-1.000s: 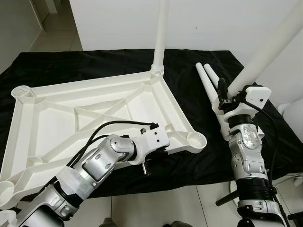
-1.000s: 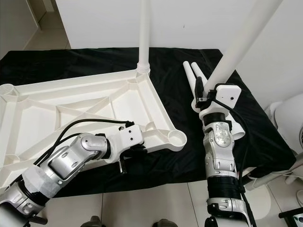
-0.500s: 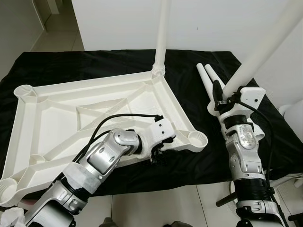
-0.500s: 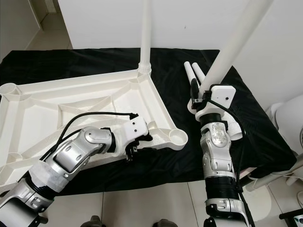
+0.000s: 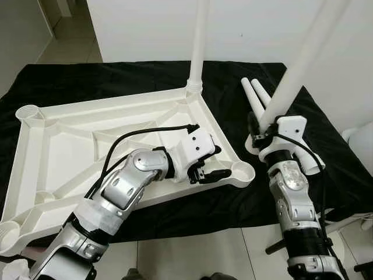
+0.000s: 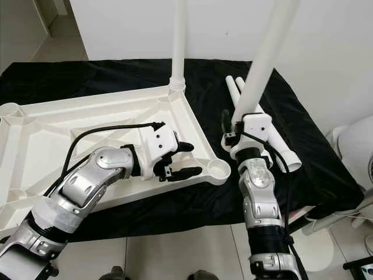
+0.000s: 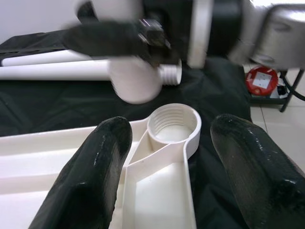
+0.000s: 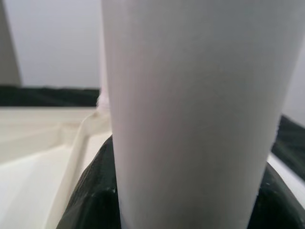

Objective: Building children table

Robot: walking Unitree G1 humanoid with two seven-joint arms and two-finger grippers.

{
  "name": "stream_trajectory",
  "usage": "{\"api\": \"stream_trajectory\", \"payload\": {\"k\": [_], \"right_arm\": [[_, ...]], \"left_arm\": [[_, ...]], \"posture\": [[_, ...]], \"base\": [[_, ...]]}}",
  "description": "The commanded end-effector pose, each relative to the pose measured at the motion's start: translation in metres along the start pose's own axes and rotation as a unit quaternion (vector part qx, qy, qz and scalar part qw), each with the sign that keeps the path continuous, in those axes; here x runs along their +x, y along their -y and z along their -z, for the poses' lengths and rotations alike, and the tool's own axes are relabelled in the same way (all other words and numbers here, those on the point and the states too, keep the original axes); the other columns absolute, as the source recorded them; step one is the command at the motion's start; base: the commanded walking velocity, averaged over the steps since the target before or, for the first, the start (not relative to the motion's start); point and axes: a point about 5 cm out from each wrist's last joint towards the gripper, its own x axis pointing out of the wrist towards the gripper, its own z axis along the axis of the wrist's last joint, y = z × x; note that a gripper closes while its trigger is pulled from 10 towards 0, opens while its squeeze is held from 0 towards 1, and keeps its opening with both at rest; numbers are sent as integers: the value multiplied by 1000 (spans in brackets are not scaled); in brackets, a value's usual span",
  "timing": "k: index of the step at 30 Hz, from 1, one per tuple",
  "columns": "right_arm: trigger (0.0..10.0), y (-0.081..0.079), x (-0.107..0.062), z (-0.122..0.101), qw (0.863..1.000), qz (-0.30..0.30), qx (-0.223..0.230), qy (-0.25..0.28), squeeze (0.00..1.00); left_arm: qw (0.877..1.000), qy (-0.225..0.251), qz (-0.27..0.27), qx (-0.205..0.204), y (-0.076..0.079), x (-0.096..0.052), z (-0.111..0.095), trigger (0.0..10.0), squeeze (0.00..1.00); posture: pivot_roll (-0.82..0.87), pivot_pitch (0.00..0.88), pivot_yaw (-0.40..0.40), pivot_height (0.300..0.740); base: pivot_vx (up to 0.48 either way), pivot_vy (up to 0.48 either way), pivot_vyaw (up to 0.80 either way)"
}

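A white plastic table top (image 5: pixel 70 146) lies upside down on a black cloth. One white leg (image 5: pixel 199 41) stands screwed into its far right corner. My left gripper (image 5: pixel 221 162) is open over the near right rim, fingers (image 7: pixel 95 171) pointing at the empty threaded corner socket (image 7: pixel 172 123). My right gripper (image 5: pixel 263 127) is shut on another white leg (image 5: pixel 291 70), which leans up and to the right. That leg's threaded lower end (image 7: pixel 143 78) hangs just right of and above the socket. In the right wrist view the held leg (image 8: pixel 190 114) sits between the black fingers (image 8: pixel 90 200).
Two spare white legs (image 5: pixel 254 96) lie side by side on the cloth (image 5: pixel 116 79) behind my right gripper. Empty sockets sit at the far left (image 5: pixel 28 112) and near left (image 5: pixel 7 233) corners. A white wall stands behind. The cloth's front edge drops to a tiled floor.
My left gripper has swung up from below the table top's front edge to over its rim near the corner socket. The right gripper has carried its leg left toward that socket, more upright.
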Motion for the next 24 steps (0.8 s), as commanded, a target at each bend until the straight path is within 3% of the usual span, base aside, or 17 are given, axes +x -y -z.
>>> {"api": "stream_trajectory", "payload": {"k": [1, 13, 21, 24], "right_arm": [[10000, -6, -3, 1, 1000, -16, 2, -2, 0], [10000, -17, -23, 17, 998, -45, 24, -36, 0], [10000, -18, -36, 24, 997, -51, 32, -51, 0], [10000, -15, -47, 33, 996, -50, 36, -65, 0]], "left_arm": [[1000, 11, -15, -8, -2, -5, 1, 10000, 0], [999, 17, -8, -42, 3, -17, 11, 10000, 0], [999, 19, -4, -47, 5, -19, 13, 10000, 0], [999, 19, -5, -48, 5, -19, 13, 10000, 0]], "posture": [[31, 2, -33, 740], [44, 0, -45, 740], [46, 0, -47, 740], [45, 0, -43, 740]], "base": [[0, 0, 0], [0, 0, 0], [0, 0, 0], [0, 0, 0]]}}
